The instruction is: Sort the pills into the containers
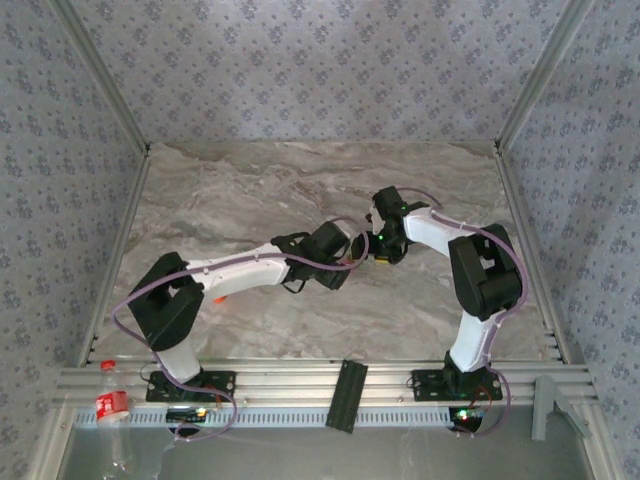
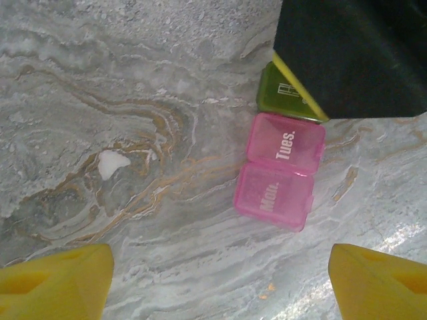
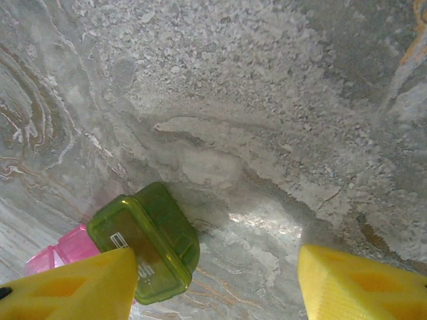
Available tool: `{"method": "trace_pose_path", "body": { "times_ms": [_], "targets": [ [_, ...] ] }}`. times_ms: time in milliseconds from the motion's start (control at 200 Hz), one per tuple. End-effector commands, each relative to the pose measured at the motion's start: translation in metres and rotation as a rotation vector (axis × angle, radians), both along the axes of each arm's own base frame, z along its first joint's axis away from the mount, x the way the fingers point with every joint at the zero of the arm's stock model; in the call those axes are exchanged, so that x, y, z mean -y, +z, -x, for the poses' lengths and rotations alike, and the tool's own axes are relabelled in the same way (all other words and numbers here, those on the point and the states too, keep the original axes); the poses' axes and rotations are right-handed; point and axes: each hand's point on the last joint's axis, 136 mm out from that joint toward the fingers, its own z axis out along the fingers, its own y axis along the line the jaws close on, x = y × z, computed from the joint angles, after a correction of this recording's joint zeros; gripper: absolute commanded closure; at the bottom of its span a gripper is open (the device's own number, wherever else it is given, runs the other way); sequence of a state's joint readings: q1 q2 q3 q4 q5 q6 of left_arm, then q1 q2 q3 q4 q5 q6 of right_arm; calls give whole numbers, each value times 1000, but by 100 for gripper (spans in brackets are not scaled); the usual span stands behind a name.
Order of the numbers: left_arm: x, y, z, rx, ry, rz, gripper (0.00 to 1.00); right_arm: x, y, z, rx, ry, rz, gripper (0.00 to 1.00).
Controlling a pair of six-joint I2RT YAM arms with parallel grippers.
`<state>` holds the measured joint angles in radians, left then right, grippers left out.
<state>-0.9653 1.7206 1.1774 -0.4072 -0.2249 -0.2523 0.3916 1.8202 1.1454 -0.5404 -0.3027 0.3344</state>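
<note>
The containers lie on the marble table: a pink pair (image 2: 280,170) marked "Mon." and "Tues.", shut, joined to an olive-green one (image 2: 283,93). In the left wrist view the right arm's black body covers part of the green one. In the right wrist view the green container (image 3: 150,237) has its lid shut, and the right gripper's left finger (image 3: 80,287) overlaps its near edge. My right gripper (image 3: 217,263) is open, with the green container partly between its jaws. My left gripper (image 2: 220,260) hangs open, short of the pink pair. A small white patch of the marble shows left of the containers.
Both grippers meet at mid-table, the left gripper (image 1: 350,248) and the right gripper (image 1: 382,245) nearly touching. An orange object (image 1: 218,296) peeks out under the left forearm. A plastic bottle with a red label (image 1: 112,405) lies off the table's front left. Patterned walls enclose the table.
</note>
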Motion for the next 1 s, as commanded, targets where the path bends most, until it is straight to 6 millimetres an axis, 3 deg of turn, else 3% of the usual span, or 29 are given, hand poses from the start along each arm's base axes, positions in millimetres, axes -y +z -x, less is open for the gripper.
{"method": "trace_pose_path", "body": {
  "times_ms": [0, 505, 994],
  "targets": [
    [6, -8, -1, 15, -28, -10, 16, 0, -6, -3, -13, -22, 10, 34],
    [13, -27, -7, 19, -40, -29, 16, -1, -10, -1, -21, -29, 19, 35],
    [4, -33, -27, 82, 28, -97, 16, 0, -14, 3, -30, -21, 35, 35]
  ]
}}
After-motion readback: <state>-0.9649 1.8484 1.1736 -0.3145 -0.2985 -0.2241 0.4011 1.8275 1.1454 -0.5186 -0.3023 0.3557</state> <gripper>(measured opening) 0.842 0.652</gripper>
